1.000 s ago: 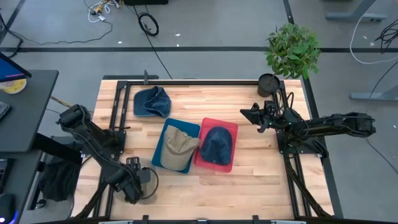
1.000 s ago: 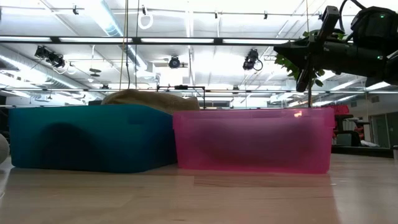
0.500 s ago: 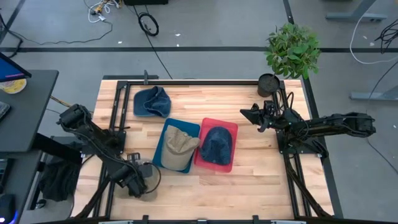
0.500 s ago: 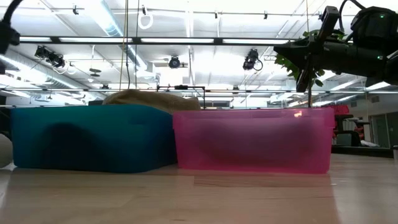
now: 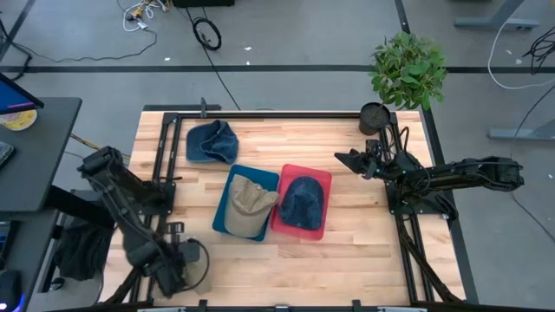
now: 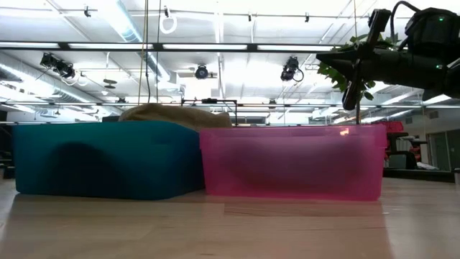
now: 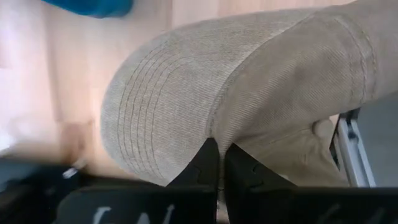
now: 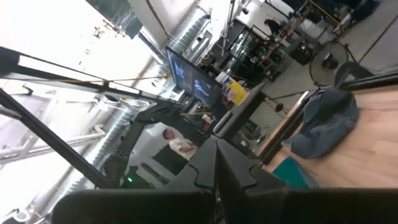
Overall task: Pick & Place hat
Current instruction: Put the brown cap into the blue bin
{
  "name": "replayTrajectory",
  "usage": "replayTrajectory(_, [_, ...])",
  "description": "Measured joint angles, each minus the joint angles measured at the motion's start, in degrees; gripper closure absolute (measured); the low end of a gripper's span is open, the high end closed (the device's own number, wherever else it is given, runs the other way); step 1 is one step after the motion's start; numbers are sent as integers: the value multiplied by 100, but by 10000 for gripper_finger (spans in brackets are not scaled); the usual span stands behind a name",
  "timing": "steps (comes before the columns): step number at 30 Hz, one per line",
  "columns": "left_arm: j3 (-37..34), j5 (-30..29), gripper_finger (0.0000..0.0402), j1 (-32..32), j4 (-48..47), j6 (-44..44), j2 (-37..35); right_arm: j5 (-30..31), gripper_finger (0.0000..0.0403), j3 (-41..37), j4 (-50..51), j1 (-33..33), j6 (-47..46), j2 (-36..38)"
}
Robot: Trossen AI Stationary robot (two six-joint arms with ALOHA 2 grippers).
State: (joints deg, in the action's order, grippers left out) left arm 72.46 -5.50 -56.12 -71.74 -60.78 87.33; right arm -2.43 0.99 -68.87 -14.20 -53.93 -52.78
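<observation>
A tan corduroy hat [image 7: 186, 81] fills the left wrist view, and my left gripper [image 7: 217, 149] is shut on it. In the high view that gripper [image 5: 191, 262] is at the table's near left corner and hides the hat. Another tan hat [image 5: 249, 204] lies in the teal bin [image 5: 227, 186]. A dark blue hat [image 5: 301, 201] lies in the pink bin [image 5: 323, 180]. A blue hat [image 5: 212, 140] rests on the table at the far left. My right gripper [image 5: 341, 157] is shut on nothing above the table's right side. My left gripper pinches the tan hat between its two fingers at the seam where the brim meets the crown [image 7: 214, 132], on a raised fold of cloth. The brim spreads to one side of the fingers and the crown to the other. I cannot tell whether the hat is clear of the table.
A plant [image 5: 408, 69] in a dark pot stands at the far right corner. Black frame rails [image 5: 165, 156] run along the table's left and right sides. Bare wood lies in front of the bins [image 6: 230, 223].
My left gripper has gone a little toward the table's near left corner. A pale rounded thing that showed at the left edge of the low view has gone out of that view.
</observation>
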Motion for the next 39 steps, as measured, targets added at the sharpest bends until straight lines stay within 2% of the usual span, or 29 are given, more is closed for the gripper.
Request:
replayTrajectory(7, [1165,-474,398,-46,-1761,270,-1,-50,394,0,50,17,-633,-2])
replayTrajectory(11, [1575,-735,398,227,-1808,1005,-7,-253,394,22,55,17,-1325,-2])
replayTrajectory(16, [1750,-908,398,784,-1824,1992,-7,-1206,394,223,259,19,-1369,-2])
replayTrajectory(20, [1827,-1147,398,1296,-1819,2993,-7,-1425,394,511,436,17,-1680,-2])
replayTrajectory(26, [1834,-1403,398,2096,-1423,4607,-7,-1973,394,968,1196,17,-1784,0])
replayTrajectory(32, [1834,-1636,399,2774,-503,5870,-7,-1966,394,1317,2086,17,-1679,-5])
replayTrajectory(39, [1834,-1742,399,3423,485,7326,-7,-1967,394,1447,2143,18,-1787,-18])
